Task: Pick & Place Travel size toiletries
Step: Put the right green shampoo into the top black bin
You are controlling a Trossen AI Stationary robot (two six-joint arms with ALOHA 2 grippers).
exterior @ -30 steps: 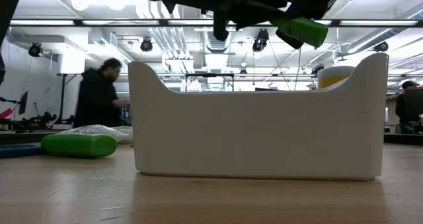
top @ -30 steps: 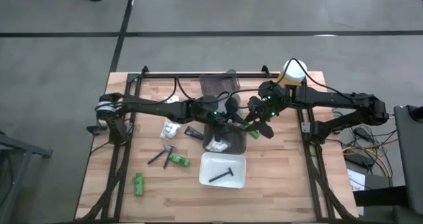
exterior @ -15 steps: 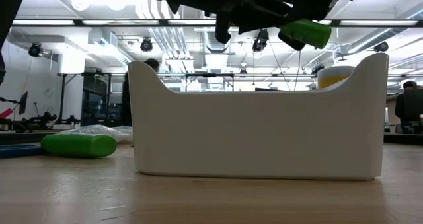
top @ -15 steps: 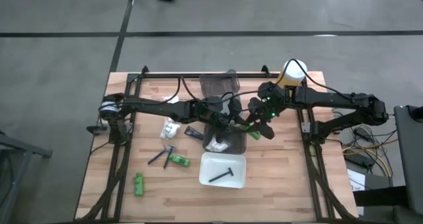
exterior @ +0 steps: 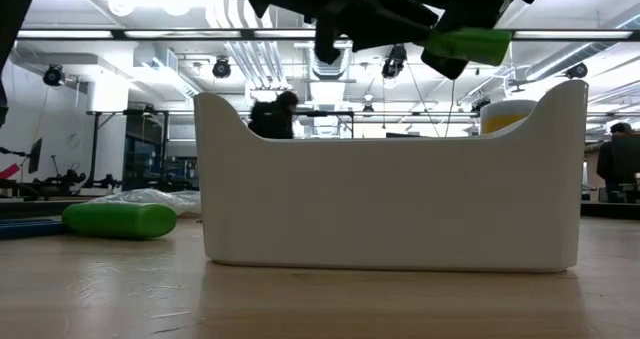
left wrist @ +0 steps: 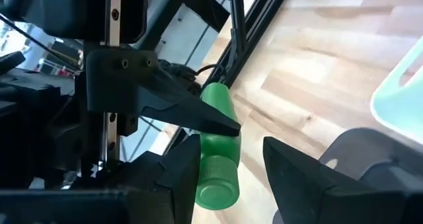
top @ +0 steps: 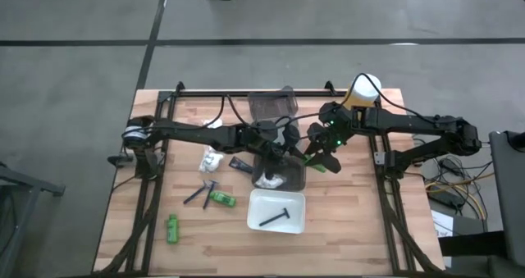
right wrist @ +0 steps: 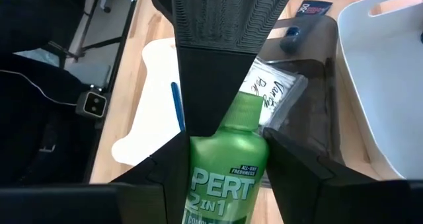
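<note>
The wooden table [top: 353, 204] carries a white tray [top: 277, 211] at the near middle, with a dark razor stick [top: 275, 218] inside; behind it stands a grey tray [top: 280, 173] holding a white packet [right wrist: 276, 92]; the right gripper [top: 321, 157] is clamped on a green bottle [right wrist: 228, 171] above the grey tray's right edge; the left gripper [top: 277, 147] hovers just beside with its jaws apart; two more green bottles [top: 221, 198] lie at the left

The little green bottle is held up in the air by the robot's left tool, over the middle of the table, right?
Not quite: the right tool holds the small green plastic bottle, not the left one. The right wrist view shows it clamped between that tool's own fingers, and the high view shows it at the right arm's tip. The rest is right: it is up in the air over the middle of the wooden table.
</note>
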